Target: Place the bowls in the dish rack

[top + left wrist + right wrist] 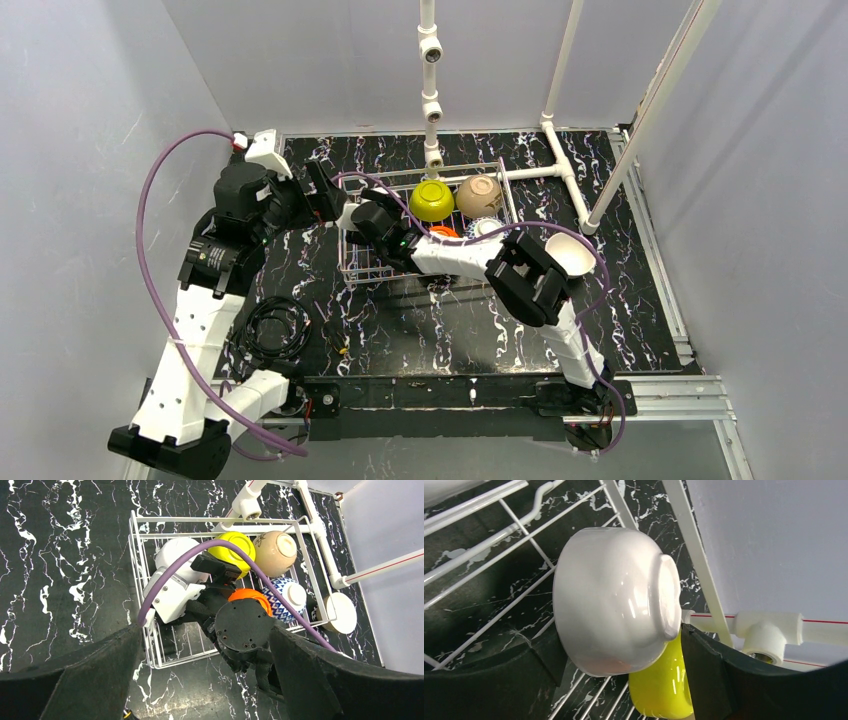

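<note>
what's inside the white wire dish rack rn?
Seen in the white wire dish rack: yellow-green bowl, tan bowl, orange bowl, blue-and-white patterned bowl, plus a white bowl between the jaws of the right gripper. The right arm covers the rack's middle; what's beneath it is hidden.

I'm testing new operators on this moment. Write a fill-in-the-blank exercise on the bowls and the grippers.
1. The right gripper is opening around the ___.
2. The left gripper hovers ___, with nothing between its fingers.
3. Just ___ bowl lies outside the dish rack: the beige bowl.
4. Beside the released bowl, the right wrist view shows the ___.

Missing words: white bowl; open; one; yellow-green bowl.
</note>
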